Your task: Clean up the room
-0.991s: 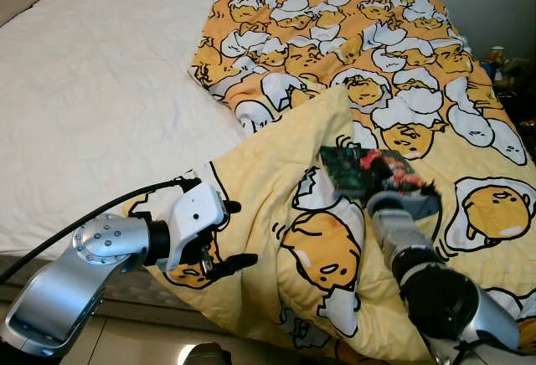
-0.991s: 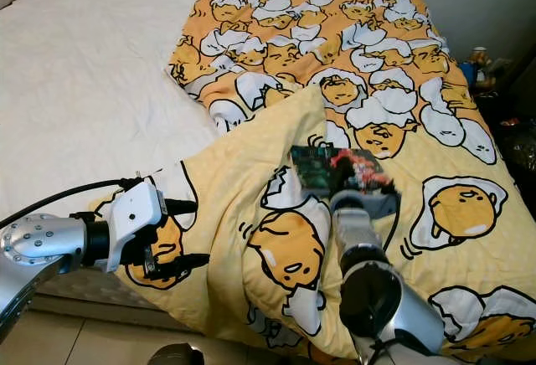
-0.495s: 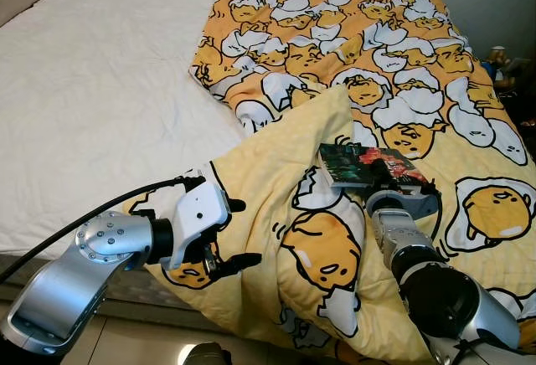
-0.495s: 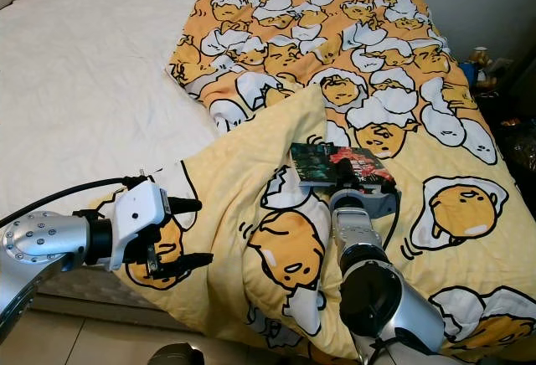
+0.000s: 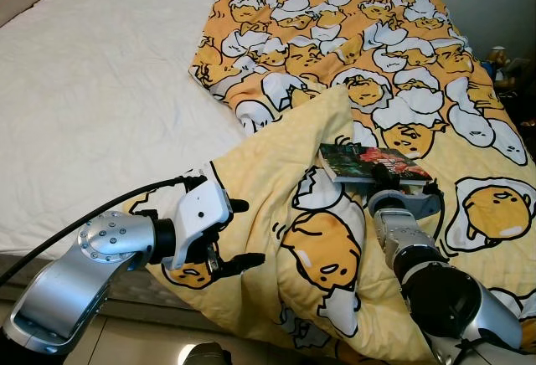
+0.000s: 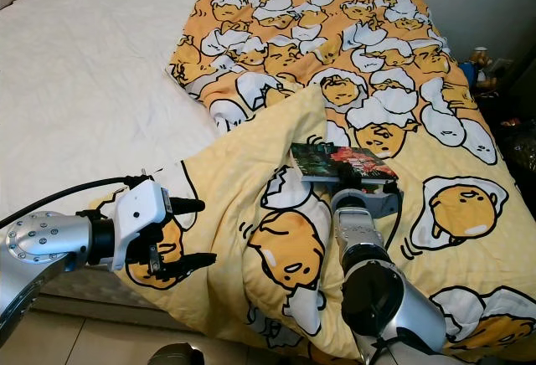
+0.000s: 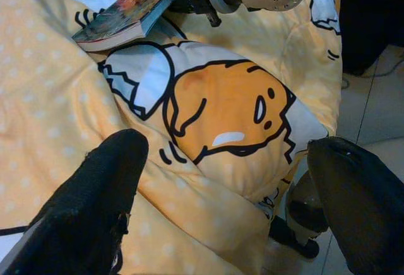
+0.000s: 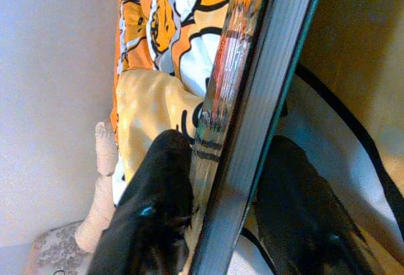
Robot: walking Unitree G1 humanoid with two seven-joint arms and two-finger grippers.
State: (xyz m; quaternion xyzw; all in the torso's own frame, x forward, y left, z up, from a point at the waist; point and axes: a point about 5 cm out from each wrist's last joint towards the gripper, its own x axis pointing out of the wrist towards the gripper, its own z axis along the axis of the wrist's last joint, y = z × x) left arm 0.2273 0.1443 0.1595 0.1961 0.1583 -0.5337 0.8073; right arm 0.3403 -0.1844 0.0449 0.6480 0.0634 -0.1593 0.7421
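Right gripper (image 5: 394,172) clamps the book (image 5: 368,164) just above the yellow egg-print blanket (image 5: 402,55), which covers the right half of the bed (image 5: 92,89). Left gripper (image 5: 234,233) hangs spread apart — over the blanket's folded-back corner.
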